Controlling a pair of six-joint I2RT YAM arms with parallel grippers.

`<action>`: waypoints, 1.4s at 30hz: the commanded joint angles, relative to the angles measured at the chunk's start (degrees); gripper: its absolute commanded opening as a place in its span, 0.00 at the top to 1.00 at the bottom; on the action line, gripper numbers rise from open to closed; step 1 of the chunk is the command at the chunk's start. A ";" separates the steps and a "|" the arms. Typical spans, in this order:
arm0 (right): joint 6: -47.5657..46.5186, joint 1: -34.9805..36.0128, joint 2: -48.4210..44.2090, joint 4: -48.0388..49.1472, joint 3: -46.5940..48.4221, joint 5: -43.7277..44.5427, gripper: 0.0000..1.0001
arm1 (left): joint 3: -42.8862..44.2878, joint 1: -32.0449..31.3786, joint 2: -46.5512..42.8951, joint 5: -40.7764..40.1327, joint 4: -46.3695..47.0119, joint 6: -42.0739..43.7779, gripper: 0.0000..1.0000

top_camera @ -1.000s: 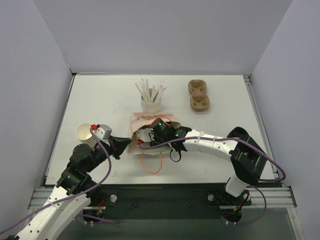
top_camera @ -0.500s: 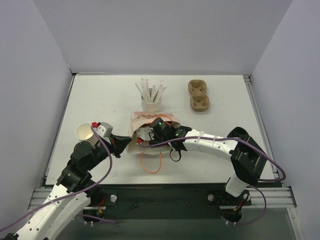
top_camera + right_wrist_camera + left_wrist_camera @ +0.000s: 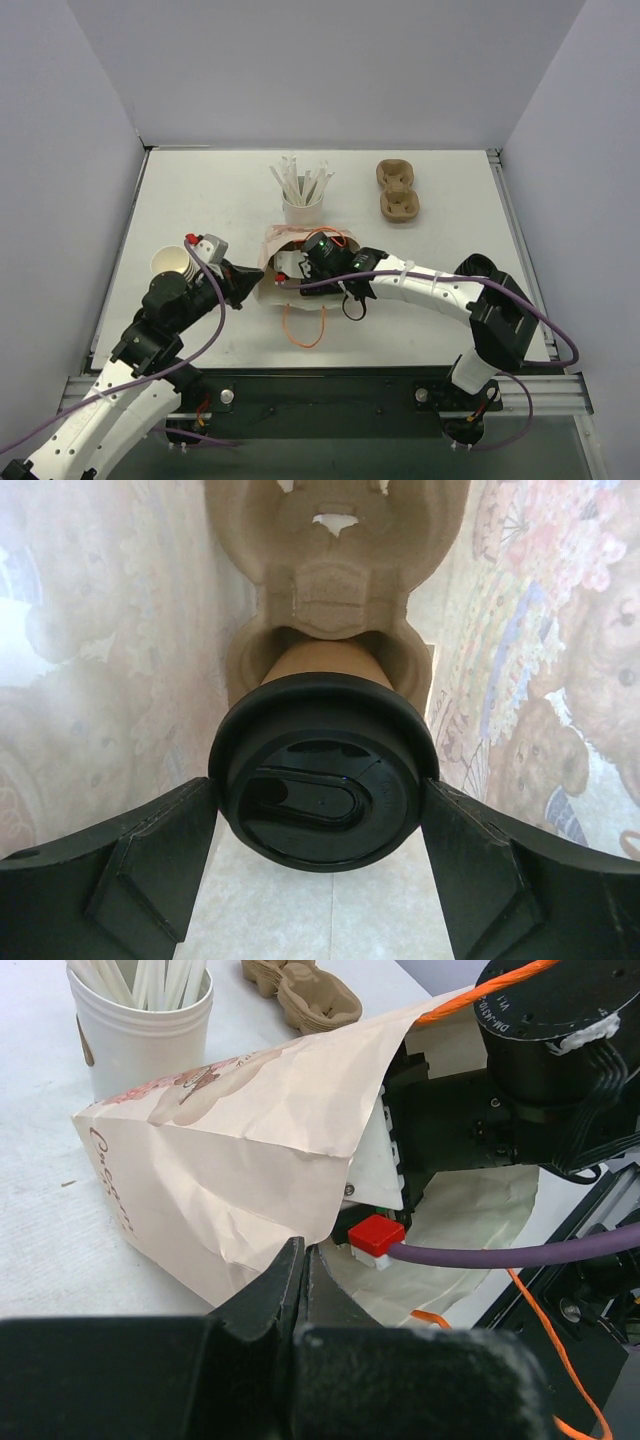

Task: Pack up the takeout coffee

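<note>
The takeout coffee (image 3: 320, 715), a brown paper cup with a black lid, stands in a pulp cup carrier (image 3: 335, 570) inside the printed paper bag (image 3: 290, 240). My right gripper (image 3: 320, 792) reaches into the bag and is open. Its fingers (image 3: 160, 860) stand close on both sides of the lid's rim. In the top view the bag hides the cup and the right fingers, and only the right wrist (image 3: 325, 258) shows at the bag's mouth. My left gripper (image 3: 303, 1255) is shut on the bag's (image 3: 230, 1150) left edge at its mouth.
A white cup of stirrers (image 3: 303, 205) stands just behind the bag. A spare pulp carrier (image 3: 397, 190) lies at the back right. A stack of lidless paper cups (image 3: 168, 265) stands beside my left arm. The bag's orange handle (image 3: 303, 330) trails toward the near edge.
My left wrist has shifted slightly up and right while keeping hold of the bag. The bag's mouth looks more open around the right wrist, which has barely moved.
</note>
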 commanded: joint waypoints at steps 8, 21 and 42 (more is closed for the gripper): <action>3.21 0.09 -4.86 -6.66 3.49 -1.15 0.20 | 8.50 0.22 4.96 -0.24 -4.82 0.72 1.00; 4.09 -0.53 -6.62 -9.48 4.54 -2.47 0.02 | 11.23 0.22 6.55 -0.59 -5.96 1.43 1.00; 6.72 1.05 -8.90 -18.35 9.20 -9.06 0.17 | 14.65 0.22 8.75 -1.29 -8.42 2.39 1.00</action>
